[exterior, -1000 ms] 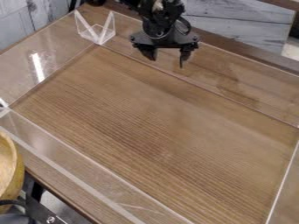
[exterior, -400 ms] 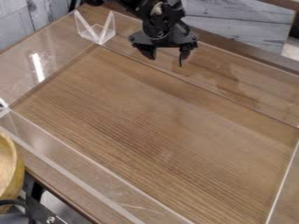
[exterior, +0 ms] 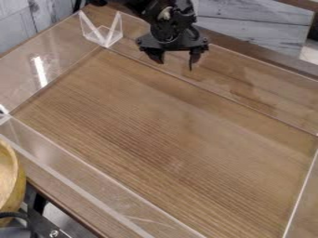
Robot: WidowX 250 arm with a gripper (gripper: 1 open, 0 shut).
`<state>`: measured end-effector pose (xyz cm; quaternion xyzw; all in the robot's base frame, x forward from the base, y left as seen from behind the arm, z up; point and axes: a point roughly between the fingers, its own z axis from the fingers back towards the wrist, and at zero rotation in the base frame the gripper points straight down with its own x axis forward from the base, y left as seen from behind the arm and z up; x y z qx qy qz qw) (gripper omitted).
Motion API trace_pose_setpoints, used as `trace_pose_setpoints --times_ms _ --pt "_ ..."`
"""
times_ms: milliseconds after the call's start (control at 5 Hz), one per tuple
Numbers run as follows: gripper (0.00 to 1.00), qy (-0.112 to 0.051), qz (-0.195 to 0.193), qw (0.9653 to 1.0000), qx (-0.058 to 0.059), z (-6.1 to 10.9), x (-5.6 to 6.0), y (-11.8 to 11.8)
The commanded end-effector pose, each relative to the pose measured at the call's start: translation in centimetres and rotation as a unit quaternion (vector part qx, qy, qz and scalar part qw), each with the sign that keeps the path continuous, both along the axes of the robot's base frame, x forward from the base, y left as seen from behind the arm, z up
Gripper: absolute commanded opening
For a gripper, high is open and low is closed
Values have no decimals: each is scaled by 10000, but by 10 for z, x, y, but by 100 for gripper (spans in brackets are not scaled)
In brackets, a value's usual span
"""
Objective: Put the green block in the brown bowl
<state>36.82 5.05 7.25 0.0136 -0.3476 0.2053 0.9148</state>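
No green block anywhere in view, so with the pincer (exterior: 176, 56) hanging wide and empty at the far end of the wood surface (exterior: 174, 139), I'd find the block before closing; the brown bowl (exterior: 7, 181) sits well off toward the near-left corner.

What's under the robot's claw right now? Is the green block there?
Under the open gripper there is only bare wooden table, near its far edge. No green block shows anywhere. The brown bowl peeks in at the lower left; its inside is cut off from view.
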Motion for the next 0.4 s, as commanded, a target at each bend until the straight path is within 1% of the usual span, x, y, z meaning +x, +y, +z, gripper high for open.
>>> trace_pose_setpoints --times_ms 0,200 --pt "100 -222 1 9998 19 11 5 -1" --pt "100 -225 40 9997 15 8 6 -1"
